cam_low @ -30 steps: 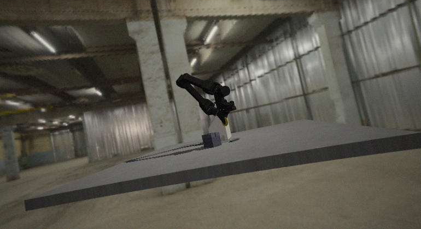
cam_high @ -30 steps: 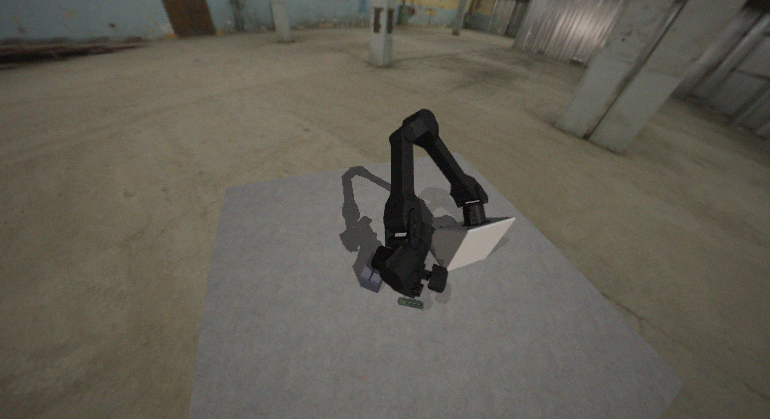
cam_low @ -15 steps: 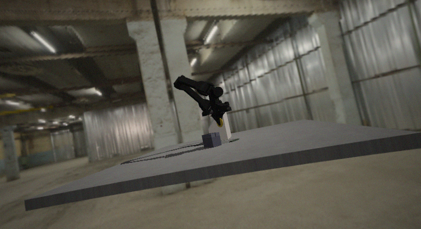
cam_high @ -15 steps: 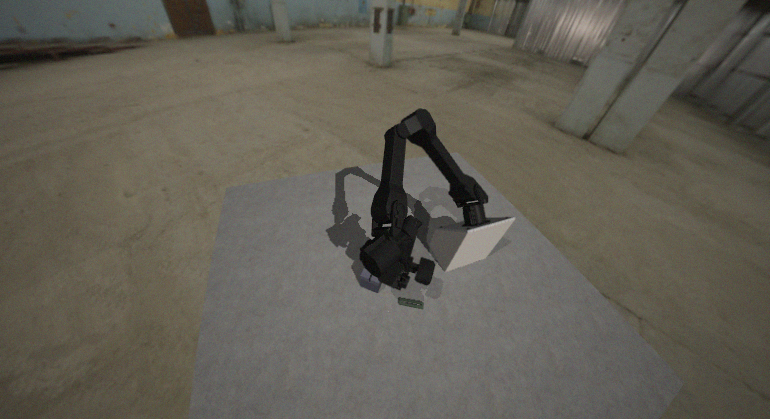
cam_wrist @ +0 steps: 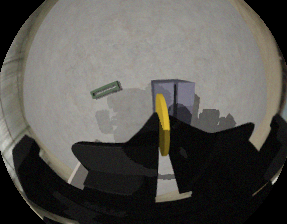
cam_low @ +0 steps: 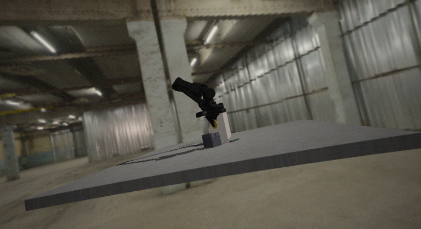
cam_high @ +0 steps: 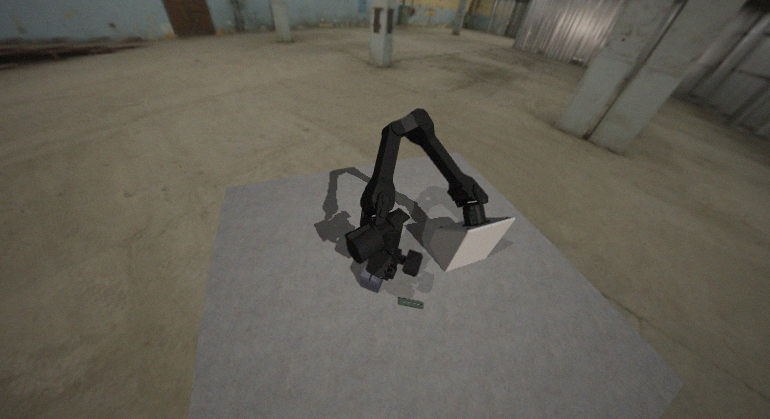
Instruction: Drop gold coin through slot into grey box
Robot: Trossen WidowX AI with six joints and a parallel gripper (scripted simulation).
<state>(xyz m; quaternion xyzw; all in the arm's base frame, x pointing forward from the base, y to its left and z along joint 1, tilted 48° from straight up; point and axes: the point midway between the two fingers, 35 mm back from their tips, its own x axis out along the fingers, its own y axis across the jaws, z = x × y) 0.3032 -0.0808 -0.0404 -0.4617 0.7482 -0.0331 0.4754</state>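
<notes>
The gold coin (cam_low: pixel 215 124) (cam_wrist: pixel 165 122) is held on edge between the fingertips. My gripper (cam_low: pixel 214 123) (cam_wrist: pixel 158 116) is shut on it, above the table and over the near side of the box. The grey box (cam_high: pixel 370 280) (cam_low: pixel 211 140) (cam_wrist: pixel 164 91) stands closed on the table; its dark slot shows in the wrist view just right of the coin, roughly in line with it but slightly turned. The green holder (cam_high: pixel 410 303) (cam_low: pixel 234 140) (cam_wrist: pixel 106 90) lies empty beside the box. In the top view the coin is hidden behind the gripper.
A white wedge-shaped block (cam_high: pixel 478 244) (cam_low: pixel 226 125) stands under the arm's base, behind the holder and box. The grey table top (cam_high: pixel 301 351) (cam_low: pixel 294 139) carries the arm's shadows around the box.
</notes>
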